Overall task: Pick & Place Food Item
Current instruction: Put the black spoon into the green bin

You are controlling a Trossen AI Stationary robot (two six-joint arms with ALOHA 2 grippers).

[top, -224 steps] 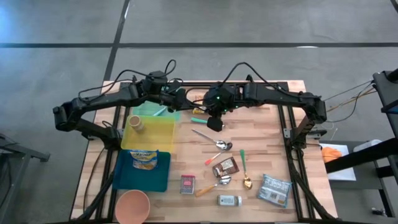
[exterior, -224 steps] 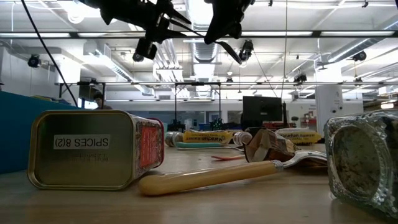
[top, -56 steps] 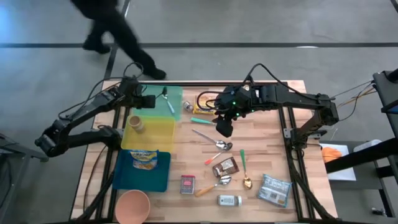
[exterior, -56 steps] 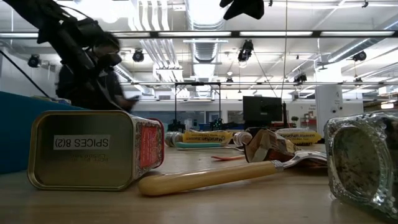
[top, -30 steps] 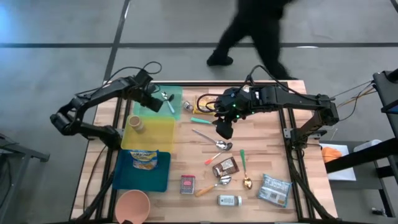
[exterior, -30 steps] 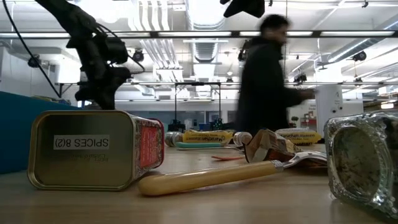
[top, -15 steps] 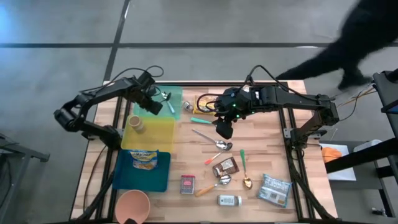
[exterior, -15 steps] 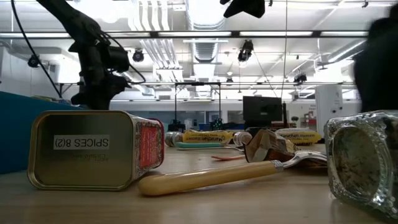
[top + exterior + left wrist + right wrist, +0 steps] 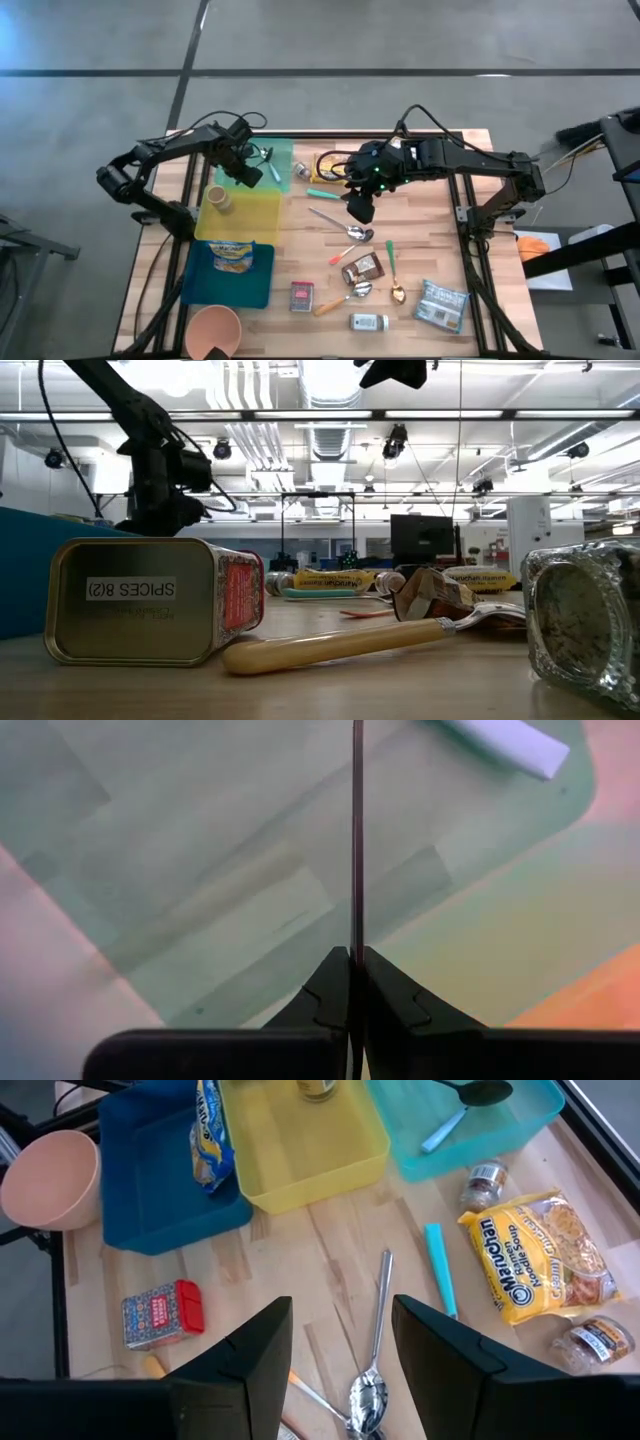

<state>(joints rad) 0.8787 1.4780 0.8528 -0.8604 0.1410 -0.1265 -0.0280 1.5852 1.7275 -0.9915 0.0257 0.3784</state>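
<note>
On the desk [image 9: 430, 250], the left end effector [image 9: 247, 172], pressed together, hovers over the green tray [image 9: 283, 158]; the right end effector [image 9: 358, 207], spread and empty, hangs above a spoon [image 9: 340, 225].

Wooden bench [image 9: 430, 230]. Pink bowl [image 9: 213, 331] at near-left corner. Spice tin [image 9: 301, 296] on its side beside a cream-handled spoon [image 9: 340, 296]. Steel spoon [image 9: 340, 225] mid-bench. Gold spoon [image 9: 397, 294] with green handle [image 9: 390, 258]. Small glass jar [image 9: 369, 322] lying flat.

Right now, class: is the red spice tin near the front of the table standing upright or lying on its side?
Lying on its side. The red spice tin shows its metal base toward the low camera, its long side flat on the table.
</note>
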